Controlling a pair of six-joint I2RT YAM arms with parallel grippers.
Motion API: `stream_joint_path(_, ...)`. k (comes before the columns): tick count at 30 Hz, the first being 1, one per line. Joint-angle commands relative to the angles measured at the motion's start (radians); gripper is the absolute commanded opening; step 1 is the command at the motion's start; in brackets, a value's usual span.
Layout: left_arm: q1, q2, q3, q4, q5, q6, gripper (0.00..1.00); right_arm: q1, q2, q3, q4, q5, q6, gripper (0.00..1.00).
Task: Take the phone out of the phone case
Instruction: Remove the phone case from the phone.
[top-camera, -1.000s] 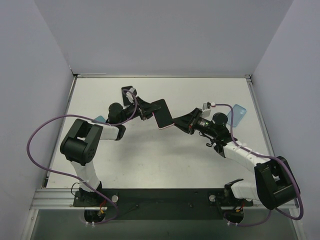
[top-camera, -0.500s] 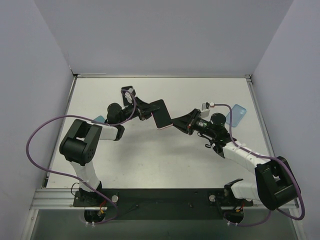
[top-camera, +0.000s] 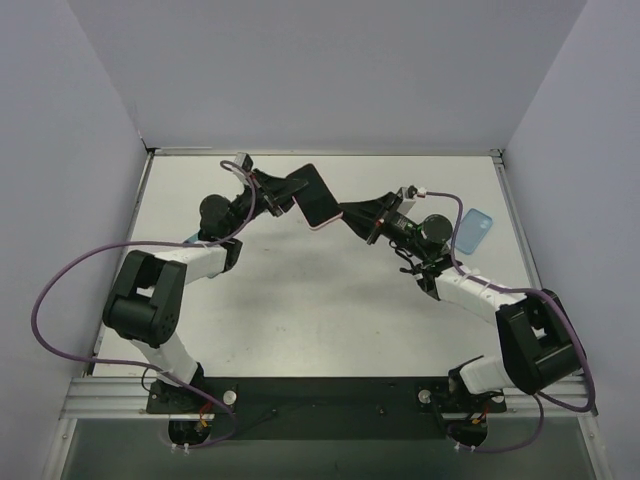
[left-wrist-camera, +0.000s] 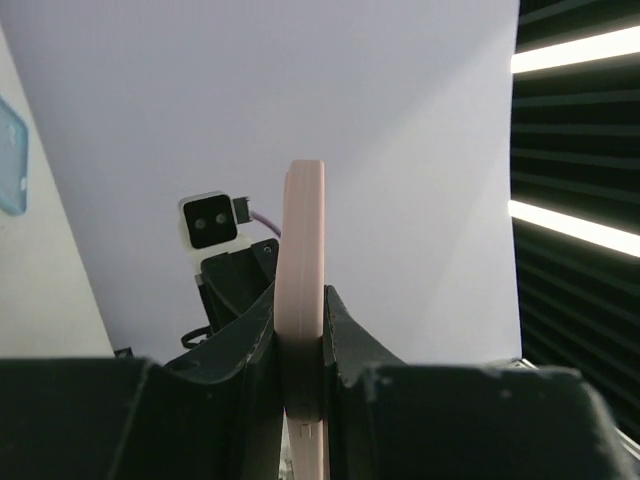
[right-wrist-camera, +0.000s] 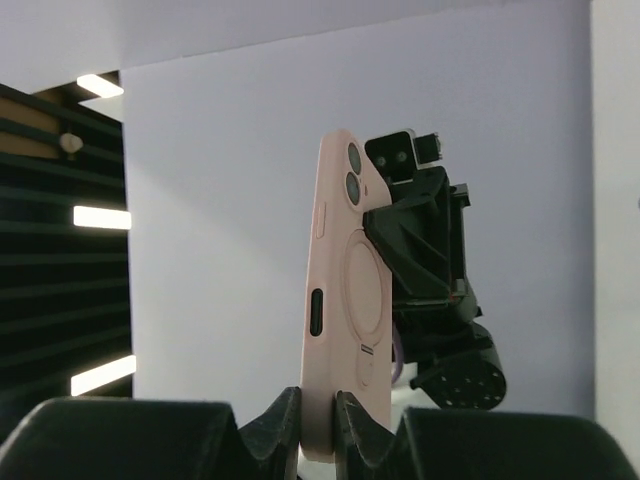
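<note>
A phone in a pale pink case (top-camera: 316, 196) is held in the air above the far middle of the table, dark screen up. My left gripper (top-camera: 291, 189) is shut on its left edge, and my right gripper (top-camera: 347, 213) is shut on its right end. The left wrist view shows the case (left-wrist-camera: 303, 300) edge-on between my black fingers. The right wrist view shows the case back (right-wrist-camera: 345, 300) with two camera lenses and a round ring, its lower edge pinched between my fingers.
A light blue phone case (top-camera: 474, 231) lies flat at the table's right side. A small blue object (top-camera: 196, 239) lies at the left, partly under my left arm. White walls close the table on three sides.
Both grippers have lifted the phone and carried it toward the far wall and a little left. The phone has turned a little counterclockwise. Both grips have held.
</note>
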Motion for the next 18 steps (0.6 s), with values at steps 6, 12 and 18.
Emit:
stream_joint_path(6, -0.032, -0.116, 0.207, 0.341, -0.167, -0.05, 0.0, 0.095, 0.127, 0.079, 0.436, 0.09, 0.23, 0.0)
stream_joint_path(12, -0.047, -0.147, 0.263, 0.324, -0.213, -0.057, 0.0, 0.135, 0.176, 0.102, 0.433, 0.121, 0.236, 0.0)
stream_joint_path(18, -0.058, -0.178, 0.284, 0.313, -0.259, -0.062, 0.0, 0.187, 0.213, 0.142, 0.433, 0.15, 0.254, 0.0)
